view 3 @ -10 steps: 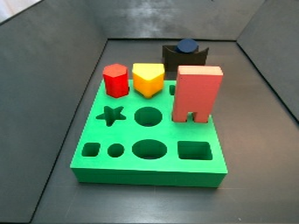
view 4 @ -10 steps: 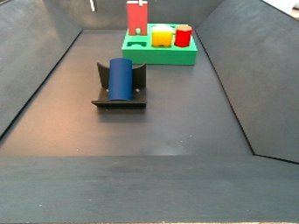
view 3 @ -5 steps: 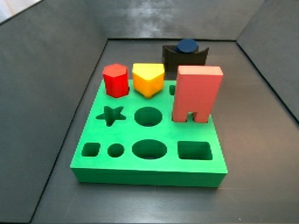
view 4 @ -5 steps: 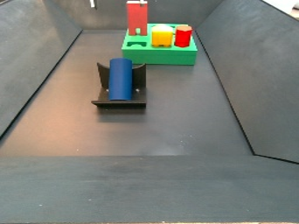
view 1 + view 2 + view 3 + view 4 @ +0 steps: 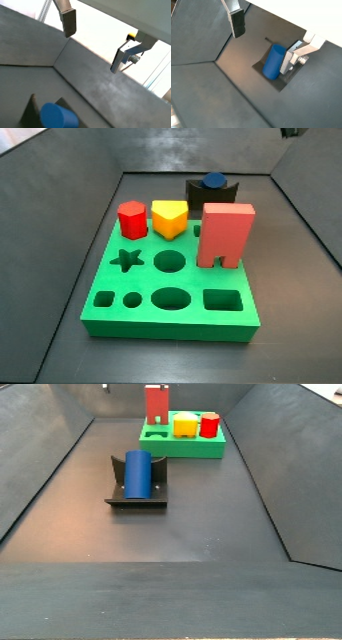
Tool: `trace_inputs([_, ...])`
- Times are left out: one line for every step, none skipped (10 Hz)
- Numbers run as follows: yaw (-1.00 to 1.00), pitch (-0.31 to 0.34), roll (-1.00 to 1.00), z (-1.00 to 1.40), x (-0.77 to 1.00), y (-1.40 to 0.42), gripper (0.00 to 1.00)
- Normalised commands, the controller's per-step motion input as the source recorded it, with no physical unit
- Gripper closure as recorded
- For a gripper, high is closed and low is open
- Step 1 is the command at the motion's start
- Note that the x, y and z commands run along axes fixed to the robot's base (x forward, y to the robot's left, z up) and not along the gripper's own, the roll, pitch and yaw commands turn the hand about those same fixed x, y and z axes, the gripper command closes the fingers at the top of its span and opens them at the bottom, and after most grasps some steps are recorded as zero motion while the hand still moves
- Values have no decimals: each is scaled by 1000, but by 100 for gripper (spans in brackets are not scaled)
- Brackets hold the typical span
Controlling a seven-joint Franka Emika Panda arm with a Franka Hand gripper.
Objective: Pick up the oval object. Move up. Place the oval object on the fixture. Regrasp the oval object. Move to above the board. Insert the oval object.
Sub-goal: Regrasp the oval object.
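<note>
in both wrist views the gripper [image 5: 93, 45] [image 5: 263, 42] hangs above the floor, its 2 fingers [image 5: 69, 22] apart and holding nothing. below it the oval object [image 5: 273, 61] lies in the fixture [image 5: 281, 86]. in a side view the oval object [image 5: 138, 473] rests on the fixture [image 5: 136, 496], well apart from the board [image 5: 185, 446].

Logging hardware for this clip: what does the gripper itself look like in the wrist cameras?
In both wrist views the gripper shows two flat silver finger plates with dark pads. One finger ends in a stepped silver bracket with a small round screw, and a spot of yellow sits just above it. No cables or markings are visible. It sits above the fixture.
</note>
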Motion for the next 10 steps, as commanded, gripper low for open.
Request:
trace_inputs([165, 129, 528, -17, 100, -45, 0])
trace_inputs([174, 113, 349, -18, 99, -40, 0])
trace_inputs([180, 75, 218, -5, 89, -29, 0])
trace_inputs([160, 114, 183, -1000, 34, 75, 0])
trace_inputs([159, 79, 165, -1000, 36, 73, 0])
trace_inputs([162, 56, 158, -1000, 44, 69, 0])
trace_inputs([158, 16, 125, -1000, 58, 58, 0])
trace_inputs([144, -19, 94, -1000, 75, 52, 0])
trace_inputs([126, -46, 83, -1000, 84, 48, 0])
trace_inputs([108, -69, 77, -1000, 91, 42, 0])
